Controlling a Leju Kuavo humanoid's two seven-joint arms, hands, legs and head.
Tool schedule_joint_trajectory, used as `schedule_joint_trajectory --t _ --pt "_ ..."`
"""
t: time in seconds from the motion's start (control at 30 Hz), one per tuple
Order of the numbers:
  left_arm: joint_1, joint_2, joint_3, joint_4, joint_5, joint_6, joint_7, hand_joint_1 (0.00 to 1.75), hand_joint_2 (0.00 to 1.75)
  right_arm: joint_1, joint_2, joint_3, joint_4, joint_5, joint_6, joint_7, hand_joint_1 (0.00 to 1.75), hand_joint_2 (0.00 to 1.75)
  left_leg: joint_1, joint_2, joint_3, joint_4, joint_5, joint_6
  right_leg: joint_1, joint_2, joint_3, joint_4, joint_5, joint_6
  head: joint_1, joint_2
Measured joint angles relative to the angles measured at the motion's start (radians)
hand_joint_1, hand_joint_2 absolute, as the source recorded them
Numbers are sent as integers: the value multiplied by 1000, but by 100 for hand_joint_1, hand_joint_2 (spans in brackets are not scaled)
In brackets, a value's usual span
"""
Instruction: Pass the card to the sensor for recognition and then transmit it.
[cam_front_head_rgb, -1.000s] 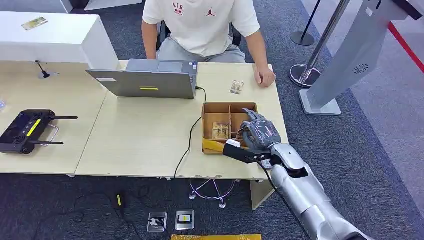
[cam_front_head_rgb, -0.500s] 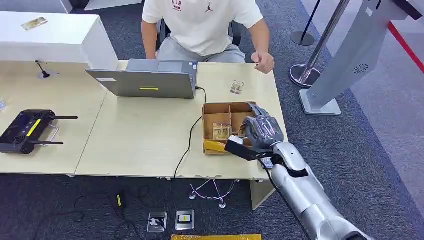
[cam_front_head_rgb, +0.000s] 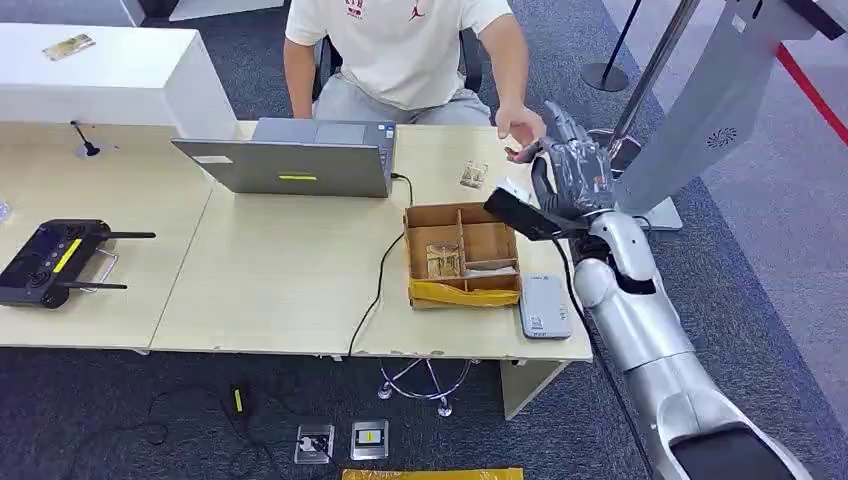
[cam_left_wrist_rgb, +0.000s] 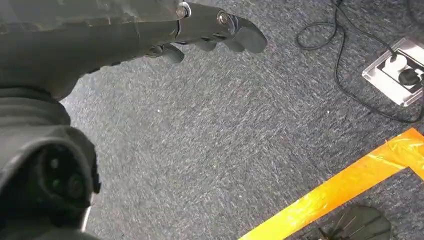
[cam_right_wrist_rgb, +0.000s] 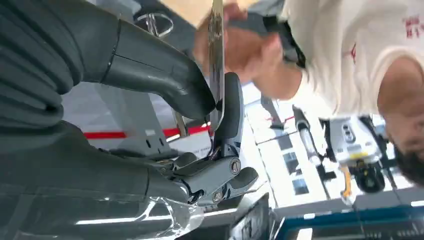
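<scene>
Card (cam_right_wrist_rgb: 217, 55) sits edge-on in the right hand (cam_front_head_rgb: 572, 168), pinched between the thick grey thumb and a darker finger (cam_right_wrist_rgb: 231, 107), raised above the table's (cam_front_head_rgb: 270, 270) far right corner, just beside the seated person's outstretched hand (cam_front_head_rgb: 522, 128). From the left of the table: a black remote controller (cam_front_head_rgb: 52, 260) lies near the left edge, a grey laptop (cam_front_head_rgb: 290, 165) stands open toward the person at the far side, and a black cable (cam_front_head_rgb: 375, 285) runs from it over the near edge. Right of the cable is a divided cardboard box (cam_front_head_rgb: 462, 255) with a small packet in one compartment; a small clear packet (cam_front_head_rgb: 473, 175) lies beyond it. A grey card reader (cam_front_head_rgb: 545, 305) lies flat just right of the box. The left hand (cam_left_wrist_rgb: 215, 32) hangs over the grey carpet, fingers loosely extended and holding nothing.
</scene>
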Motion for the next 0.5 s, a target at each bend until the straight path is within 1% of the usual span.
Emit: schedule_joint_trajectory --t 0.13,0.27,0.4,0.5 --pt "-5 0 0 0 -11 -8 0 0 0 -39 -8 -17 -17 6 3 -9 175 175 0 0 0 0 0 0 0 0 0 0 0 0 0 0" --pt "-13 0 0 0 -22 -21 0 0 0 -85 -8 -18 -1 23 -15 -40 175 175 0 0 0 0 0 0 0 0 0 0 0 0 0 0" --pt "-19 -1 0 0 -32 -29 0 0 0 -152 3 -14 76 44 -65 -75 175 175 1 0 -1 0 0 0 1 0 0 1 0 0 0 0" --pt "-23 -1 0 0 -40 -38 0 0 0 -215 14 -10 177 56 -95 -97 175 175 1 -1 -1 0 1 -1 0 0 0 1 0 0 0 0"
